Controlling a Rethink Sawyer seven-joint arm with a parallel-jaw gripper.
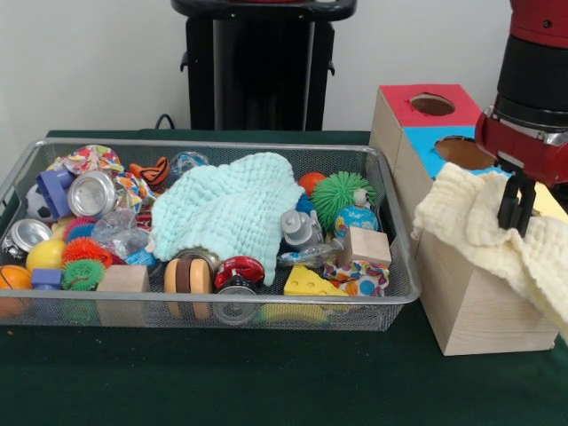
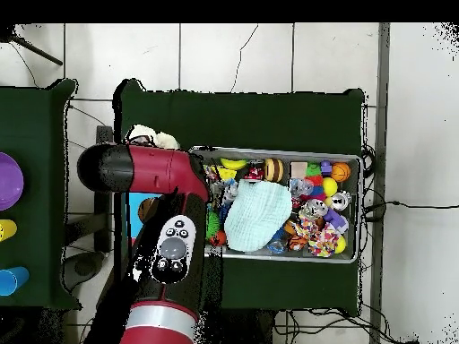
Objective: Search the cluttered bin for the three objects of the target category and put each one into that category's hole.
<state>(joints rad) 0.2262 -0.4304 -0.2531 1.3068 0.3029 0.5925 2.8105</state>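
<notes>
Green table (image 1: pixel 222 382) carries the bin (image 1: pixel 401 293), where a blue cloth (image 1: pixel 232 213) hides toys, while the claw (image 1: pixel 516 206) pinches a yellow cloth (image 1: pixel 484 226) covering the box (image 1: pixel 470 306) top.

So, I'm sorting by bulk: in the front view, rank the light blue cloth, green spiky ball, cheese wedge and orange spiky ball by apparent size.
1. light blue cloth
2. green spiky ball
3. cheese wedge and orange spiky ball: too alike to rank; the ball is partly hidden.

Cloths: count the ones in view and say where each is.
2. A light blue cloth lies over the clutter in the wire bin; a cream cloth drapes over the wooden box under the gripper. More may be buried.
</notes>
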